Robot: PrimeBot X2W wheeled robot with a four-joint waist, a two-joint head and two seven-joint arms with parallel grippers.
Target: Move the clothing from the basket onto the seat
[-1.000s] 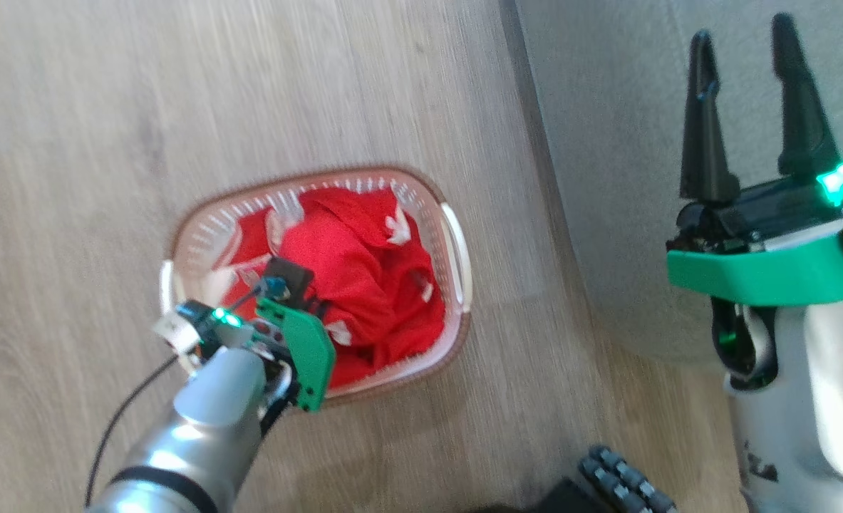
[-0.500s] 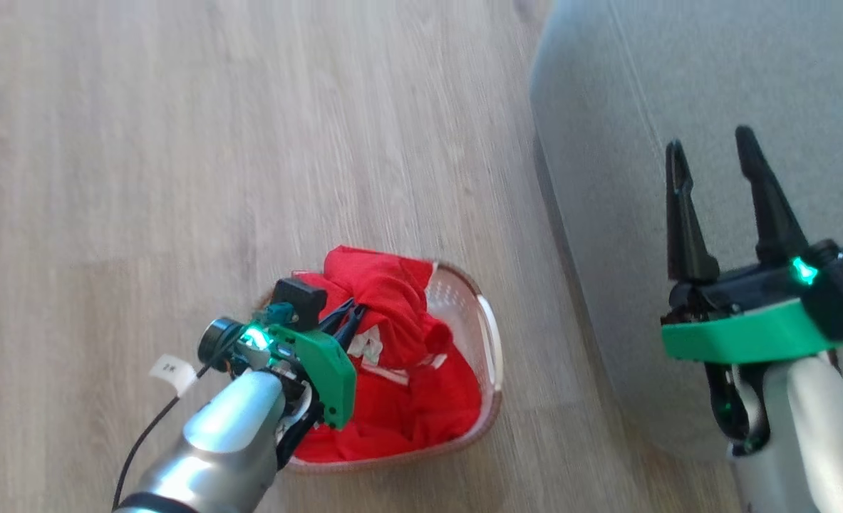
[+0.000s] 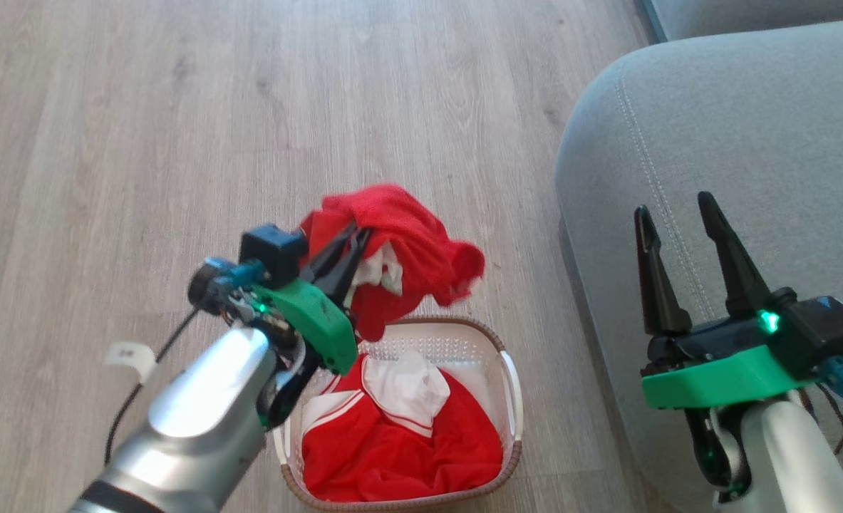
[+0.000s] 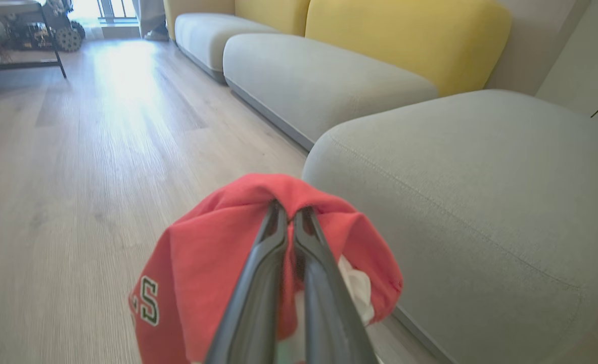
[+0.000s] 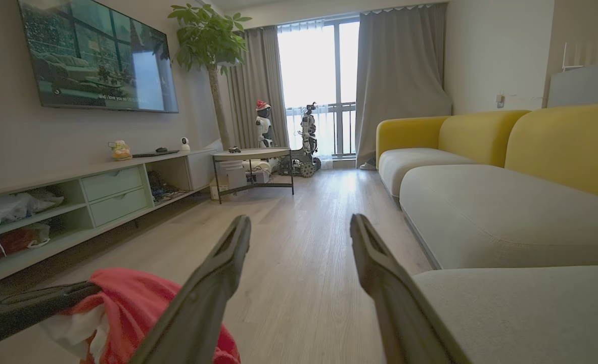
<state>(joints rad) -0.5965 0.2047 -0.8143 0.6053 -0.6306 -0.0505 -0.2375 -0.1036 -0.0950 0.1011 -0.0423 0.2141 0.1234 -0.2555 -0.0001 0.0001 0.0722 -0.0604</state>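
While the left gripper (image 3: 358,239) pinches a red garment (image 3: 414,221) above the basket (image 3: 512,388) (right gripper (image 3: 670,206) gaping, empty), it seemingly needs carrying onto the seat (image 3: 749,128) next.

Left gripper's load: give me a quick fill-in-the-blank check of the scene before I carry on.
The left gripper is shut on a ____ garment, raised above the basket.
The right gripper is ____ and holds nothing, near the grey-green seat.
____ more red garment lies in the basket.
Missing words: red; open; One.
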